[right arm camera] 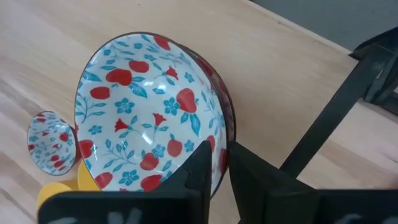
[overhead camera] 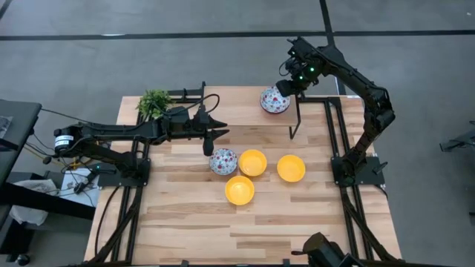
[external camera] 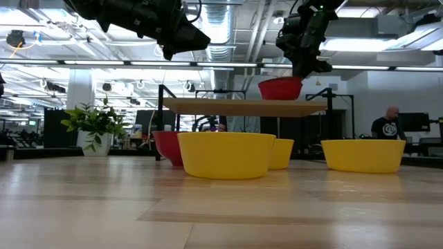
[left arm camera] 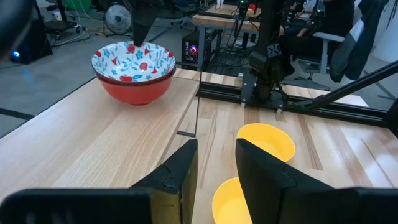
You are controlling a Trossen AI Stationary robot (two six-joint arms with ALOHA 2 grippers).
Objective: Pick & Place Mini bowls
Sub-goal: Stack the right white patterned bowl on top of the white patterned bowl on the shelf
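Mini bowls are split across two levels: three yellow bowls (overhead camera: 252, 162) and one floral bowl (overhead camera: 223, 161) sit mid-table, while two stacked floral bowls (overhead camera: 274, 100) rest on the raised shelf (overhead camera: 237, 111) at the far side. My right gripper (overhead camera: 288, 87) is at that stack's right rim; I judge I'm setting the top bowl down there, so I'd keep it level and centred, then part the fingers slowly and lift straight up. Its fingers (right arm camera: 205, 163) pinch the rim with only a narrow gap. My left gripper (overhead camera: 209, 141) hovers high over the table, just behind its floral bowl, fingers slightly apart, holding nothing
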